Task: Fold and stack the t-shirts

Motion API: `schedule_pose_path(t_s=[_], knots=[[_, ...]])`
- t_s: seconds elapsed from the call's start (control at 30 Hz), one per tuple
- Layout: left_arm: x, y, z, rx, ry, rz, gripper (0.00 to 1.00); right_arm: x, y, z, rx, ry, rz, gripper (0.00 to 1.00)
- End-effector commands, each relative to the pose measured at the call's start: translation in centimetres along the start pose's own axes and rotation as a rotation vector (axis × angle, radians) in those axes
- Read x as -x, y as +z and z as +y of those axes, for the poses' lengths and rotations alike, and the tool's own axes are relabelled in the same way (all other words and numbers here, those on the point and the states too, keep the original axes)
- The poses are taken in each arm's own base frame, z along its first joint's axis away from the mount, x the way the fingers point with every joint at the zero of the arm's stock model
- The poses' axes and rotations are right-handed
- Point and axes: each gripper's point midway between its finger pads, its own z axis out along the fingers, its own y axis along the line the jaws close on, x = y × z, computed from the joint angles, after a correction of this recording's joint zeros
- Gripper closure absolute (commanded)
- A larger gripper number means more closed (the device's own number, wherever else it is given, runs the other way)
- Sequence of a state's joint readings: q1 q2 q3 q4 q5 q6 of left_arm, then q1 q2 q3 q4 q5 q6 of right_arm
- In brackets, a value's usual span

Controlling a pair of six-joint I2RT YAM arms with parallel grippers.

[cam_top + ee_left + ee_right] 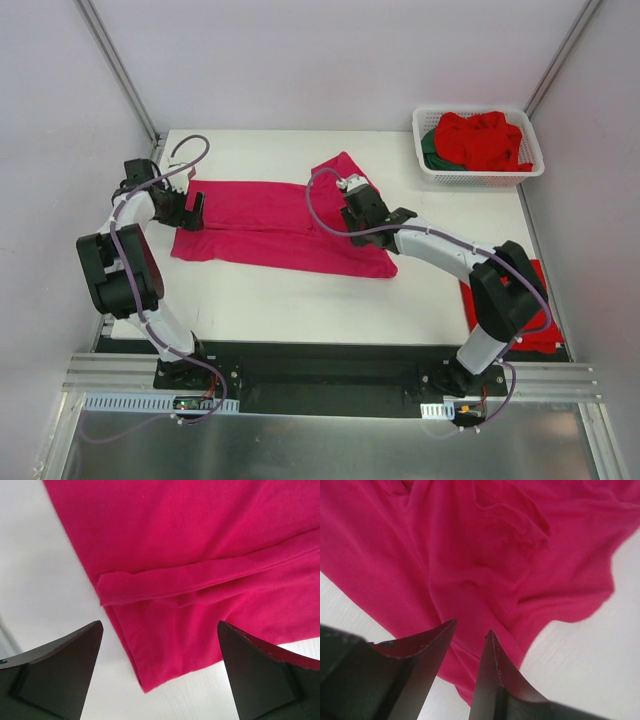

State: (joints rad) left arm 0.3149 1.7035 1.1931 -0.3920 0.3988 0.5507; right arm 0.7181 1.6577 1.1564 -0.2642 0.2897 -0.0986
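Left hand (160, 625) wide at pink t-shirt (260, 225) edge; right hand (471, 626) narrow over it, grip unclear.

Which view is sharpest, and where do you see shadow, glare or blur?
Top external: sharp, evenly lit, only faint shadows on the table. Left wrist: magenta t-shirt crisp, left gripper's fingers dark and soft. Right wrist: right gripper's fingers loom large, cloth mildly blurred.
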Motion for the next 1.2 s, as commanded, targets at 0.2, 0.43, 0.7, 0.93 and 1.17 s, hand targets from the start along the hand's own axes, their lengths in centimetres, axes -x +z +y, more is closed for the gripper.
schedule_pose_path(t_s=[0.2, 0.43, 0.7, 0.93, 1.17], knots=[[0.0, 3.7, -0.9, -0.026, 0.006, 0.034, 0.01, 0.8, -0.1, 4.2, 0.258, 0.019, 0.009, 0.66], [-0.7, 4.5, -0.9, -0.010, 0.035, 0.047, 0.01, -0.7, 0.0, 5.7, 0.337, -0.002, 0.067, 0.68], [-1.2, 5.4, -0.7, 0.008, 0.057, 0.058, 0.01, -1.8, -0.5, 8.2, 0.447, -0.058, 0.085, 0.69], [0.2, 6.3, 0.2, 0.026, 0.070, 0.034, 0.01, -2.3, -1.0, 8.5, 0.443, -0.080, 0.092, 0.69], [1.9, 6.4, 0.3, 0.042, 0.101, 0.017, 0.00, -2.9, -1.1, 8.2, 0.414, -0.101, 0.105, 0.69]])
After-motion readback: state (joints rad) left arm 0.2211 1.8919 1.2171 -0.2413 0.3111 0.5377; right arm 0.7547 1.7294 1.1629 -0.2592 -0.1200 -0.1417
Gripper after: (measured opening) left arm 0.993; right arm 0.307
